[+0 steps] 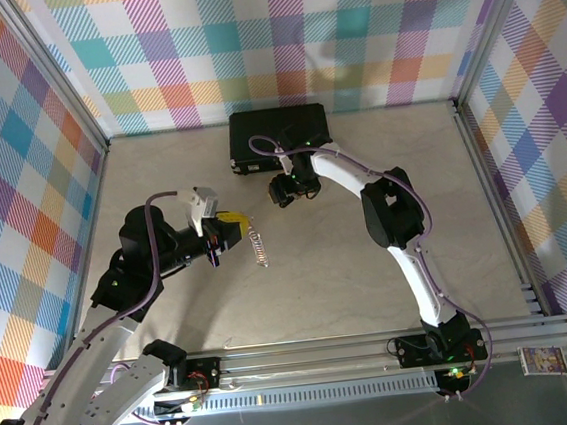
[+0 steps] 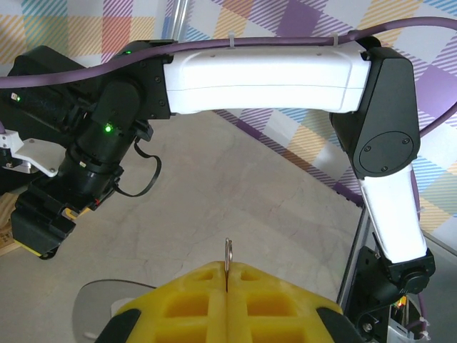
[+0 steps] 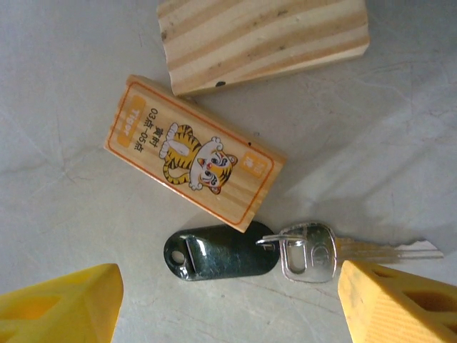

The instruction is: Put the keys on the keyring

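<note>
The plain pale wooden block [image 3: 264, 39] at 12 o'clock in the right wrist view is bare wood, a bit rough, with brown grain stripes. The small wooden block with a printed tiger [image 3: 193, 163] in the middle is smoother, and its picture looks flat and matt. At 6 o'clock the small black oblong key piece [image 3: 221, 251] is shiny plastic with bright spots of light. The silver metal key [image 3: 335, 247] at 5 o'clock is bright and shiny. The yellow plastic fingers [image 3: 57, 304] look dull. The pale table top [image 3: 371, 143] is smooth and matt, with faint scratches. From above, the silver metal keyring [image 1: 258, 247] gleams. The white arm shell [image 2: 264, 75] is smooth and glossy.
</note>
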`<state>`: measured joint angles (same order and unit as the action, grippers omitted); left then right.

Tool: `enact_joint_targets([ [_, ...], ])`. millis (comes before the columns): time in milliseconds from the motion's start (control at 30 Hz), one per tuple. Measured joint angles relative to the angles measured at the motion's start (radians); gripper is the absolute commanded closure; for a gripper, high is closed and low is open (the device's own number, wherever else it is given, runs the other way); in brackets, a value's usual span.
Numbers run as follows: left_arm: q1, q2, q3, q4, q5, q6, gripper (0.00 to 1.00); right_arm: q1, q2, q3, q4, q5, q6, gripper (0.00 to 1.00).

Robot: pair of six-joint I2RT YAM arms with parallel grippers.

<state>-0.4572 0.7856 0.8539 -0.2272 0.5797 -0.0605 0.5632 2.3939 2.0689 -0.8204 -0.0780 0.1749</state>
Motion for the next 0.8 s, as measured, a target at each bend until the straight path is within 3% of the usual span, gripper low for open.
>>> enact_joint_targets([
  [433,0.010,0.005,-0.001,0.002,0.011,-0.003,1.00,0.008,0.059,0.067,0.037,-0.019,-0.011,0.23],
  [800,0.016,0.003,-0.014,0.024,0.014,-0.005,1.00,0.009,0.034,0.000,0.094,-0.027,-0.027,0.30],
])
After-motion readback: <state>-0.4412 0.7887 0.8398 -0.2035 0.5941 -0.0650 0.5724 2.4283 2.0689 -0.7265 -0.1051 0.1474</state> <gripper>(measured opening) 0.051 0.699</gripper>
